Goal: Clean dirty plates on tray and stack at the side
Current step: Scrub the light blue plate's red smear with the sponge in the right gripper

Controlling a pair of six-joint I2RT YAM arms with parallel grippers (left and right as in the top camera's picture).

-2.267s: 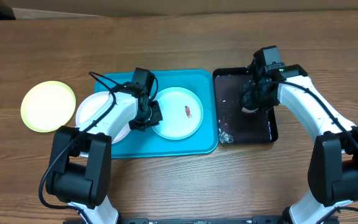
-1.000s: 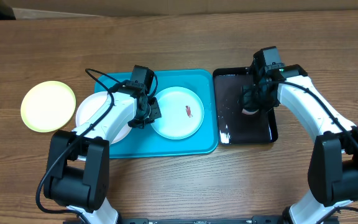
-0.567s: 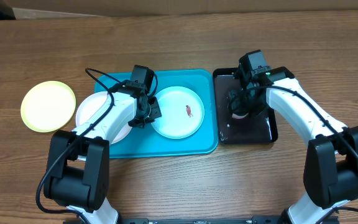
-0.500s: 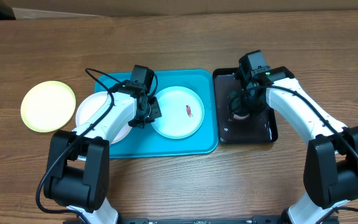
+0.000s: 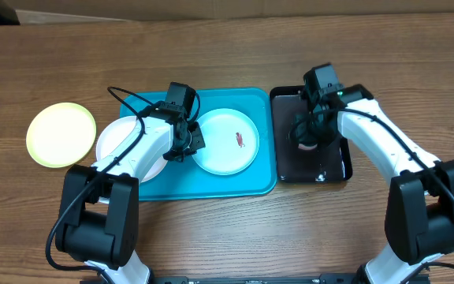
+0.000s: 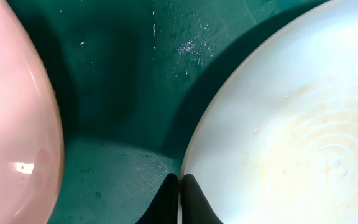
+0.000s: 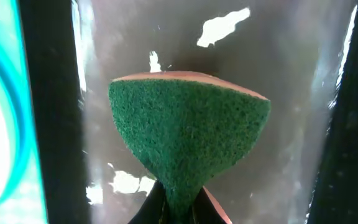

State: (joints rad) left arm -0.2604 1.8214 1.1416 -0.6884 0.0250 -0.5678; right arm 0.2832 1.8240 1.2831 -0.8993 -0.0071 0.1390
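The left hand point(image 6: 179, 200), pressed shut, nips the left rim of the smeared plate point(image 5: 225, 143) in the middle of the tray point(image 5: 211, 186), likely steadying it for wiping. The right hand point(image 7: 174, 208) pinches a green sponge point(image 7: 188, 140) over the black tray point(image 5: 333, 170). Its next move should be to cross and scrub the red smear point(image 5: 239, 141). A yellow-green plate point(image 5: 61, 134) lies near the worktop's left edge.

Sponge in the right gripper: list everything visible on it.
The sponge shows a coarse dark green scouring face with a thin pink-orange layer along its top edge. It is squeezed into a fan shape, narrowing down to where the right gripper pinches it shut. It is held over the glossy, wet-looking floor of the black tray; whether it touches that floor cannot be told.
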